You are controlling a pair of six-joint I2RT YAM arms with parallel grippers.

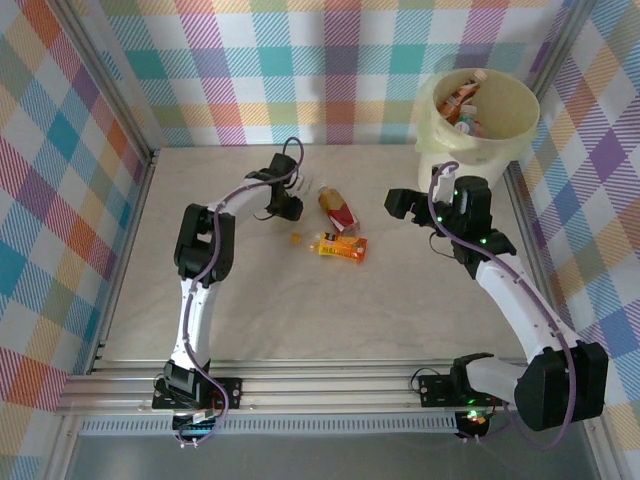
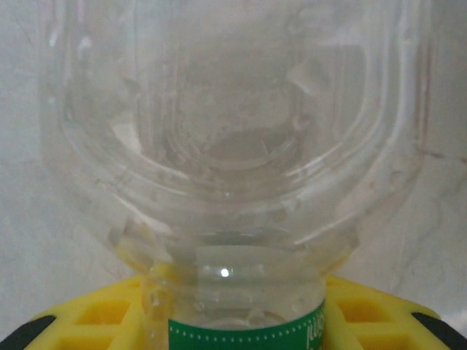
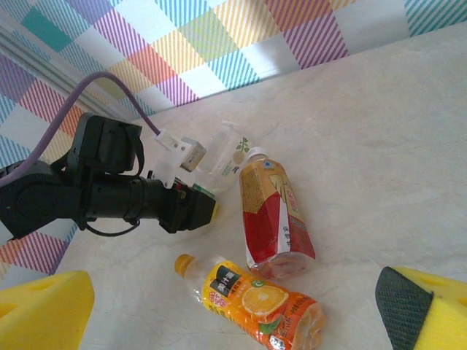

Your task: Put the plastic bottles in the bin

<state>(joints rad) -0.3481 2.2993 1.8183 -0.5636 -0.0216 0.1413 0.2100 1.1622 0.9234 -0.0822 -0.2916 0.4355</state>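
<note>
The near table (image 1: 300,320) offers free passage; the red-labelled bottle (image 1: 339,208) and orange bottle (image 1: 342,246) obstruct mid-table, the bin (image 1: 520,130) far right.

The worktop (image 1: 300,320) is a pale beige board with a faint grain. It is matt and evenly lit, and the shadows on it are soft. Along its far edge stands a back wall (image 1: 300,60) of plaid in pink, teal, yellow, orange and purple on white. A left panel (image 1: 50,200) and a right panel (image 1: 605,200) of the same plaid rise at the worktop's sides. A slanting silver post (image 1: 105,78) runs up from the worktop's far left corner. Silver aluminium rails (image 1: 320,385) lie along the worktop's near edge, with a grey strip (image 1: 350,450) just beyond them. In the right wrist view the plaid wall meets the worktop directly.
</note>
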